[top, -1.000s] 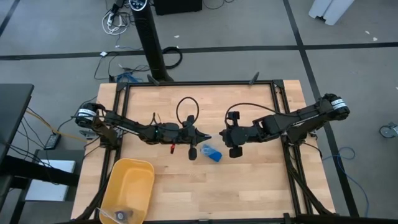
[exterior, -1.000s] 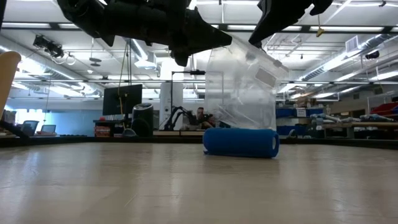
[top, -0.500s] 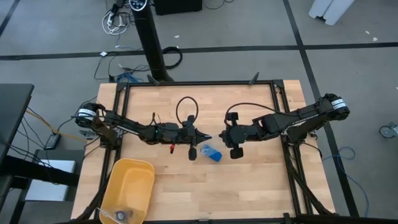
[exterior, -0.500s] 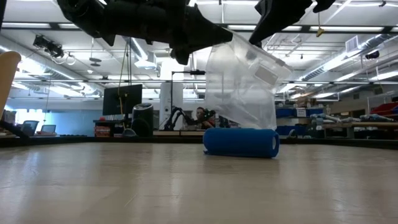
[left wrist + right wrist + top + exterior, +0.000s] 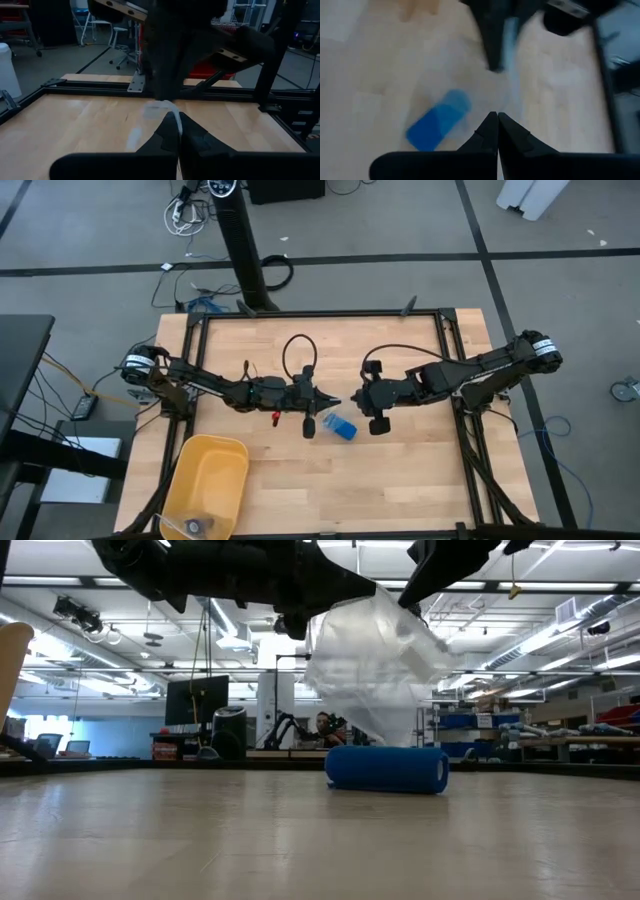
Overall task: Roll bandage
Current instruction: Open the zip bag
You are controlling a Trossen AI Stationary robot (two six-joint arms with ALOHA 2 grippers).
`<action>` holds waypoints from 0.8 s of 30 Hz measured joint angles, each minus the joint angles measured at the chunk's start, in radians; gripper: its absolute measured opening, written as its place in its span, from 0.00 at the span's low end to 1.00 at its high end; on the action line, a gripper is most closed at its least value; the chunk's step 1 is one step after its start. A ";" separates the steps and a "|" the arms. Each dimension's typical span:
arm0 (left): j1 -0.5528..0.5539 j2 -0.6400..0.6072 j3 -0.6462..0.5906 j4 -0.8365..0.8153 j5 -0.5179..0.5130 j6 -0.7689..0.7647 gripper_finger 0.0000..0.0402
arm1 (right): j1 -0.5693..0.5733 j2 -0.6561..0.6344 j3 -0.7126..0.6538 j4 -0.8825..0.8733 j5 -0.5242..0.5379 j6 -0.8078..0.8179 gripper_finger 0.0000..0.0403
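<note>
The bandage (image 5: 342,427) is a compact bright blue roll lying on its side on the wooden table (image 5: 387,768), free of both grippers. Above it hangs a clear crinkled plastic bag (image 5: 375,670), bunched together, with its lower end reaching down to the roll; whether it touches the roll I cannot tell. My left gripper (image 5: 333,402) and my right gripper (image 5: 361,400) face each other closely above the table's middle. Both are shut on the bag's top. In the right wrist view the roll (image 5: 437,127) lies below and ahead of the shut fingers. My left gripper pinches the bag's upper edge (image 5: 167,109) between its two shut fingers, coming in level from the table's left. The bag hangs below it, crumpled and slack. My right gripper meets the bag's upper right part (image 5: 405,610), slanting down from the table's right. Blur hides the contact in its own wrist view.
A yellow plastic bin (image 5: 185,470) stands at the table's near left corner with a small object in its near end. Black frame rails (image 5: 320,315) run along the table's edges. Bare wood lies near and far of the roll.
The bag, which a second ago hung spread out and flat-sided over the roll, has been drawn together into a crumpled bunch. Its left side has shifted toward my left gripper. My right gripper has turned a little in place. The roll has stayed where it was.
</note>
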 joint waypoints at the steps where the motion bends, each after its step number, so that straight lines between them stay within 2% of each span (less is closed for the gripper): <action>1: 0.000 0.000 0.000 0.000 0.001 0.000 0.00 | 0.001 0.000 0.000 0.001 -0.023 0.000 0.00; 7: 0.000 0.000 0.000 0.005 0.000 0.000 0.00 | 0.002 0.000 0.000 0.006 -0.006 0.001 0.00; 12: 0.000 0.000 0.000 0.021 0.016 0.000 0.00 | 0.002 0.000 0.000 0.012 -0.046 0.002 0.00; 24: 0.000 0.000 0.000 0.021 0.018 0.000 0.00 | -0.009 0.000 0.000 0.011 -0.069 0.055 0.03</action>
